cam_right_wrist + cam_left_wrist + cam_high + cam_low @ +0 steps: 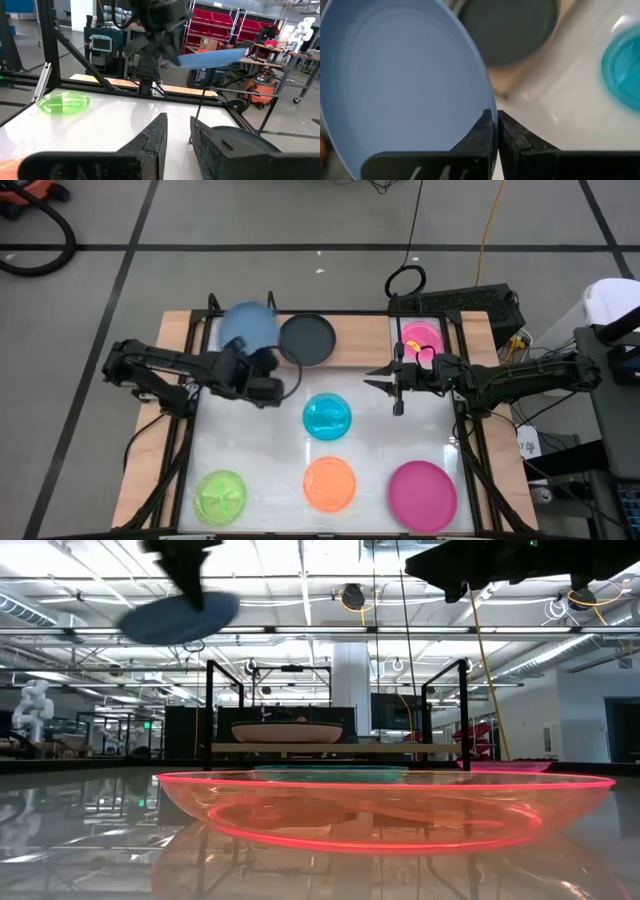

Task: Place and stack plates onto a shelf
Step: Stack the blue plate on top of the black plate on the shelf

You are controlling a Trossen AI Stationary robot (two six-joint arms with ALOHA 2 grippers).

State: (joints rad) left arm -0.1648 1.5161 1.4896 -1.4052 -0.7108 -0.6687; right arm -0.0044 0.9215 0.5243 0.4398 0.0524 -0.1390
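My left gripper is shut on a blue plate, held in the air to the left of the light-wood shelf. In the low view the blue plate hangs higher than the shelf board. A black plate rests flat on the shelf's left part, and a small magenta plate lies on the white table, right of the shelf. My right gripper is open and hovers over the white table, right of the cyan plate. My left gripper pinches the blue plate's rim between its two fingers, one on the inner face and one outside. The plate is lifted clear of shelf and table, and in the low view it is slightly tilted.
On the white table lie a cyan plate in the middle and, along the near edge, a lime green plate, an orange plate and a large magenta plate. Black frame uprights stand at the shelf's ends. Cables hang behind the table.
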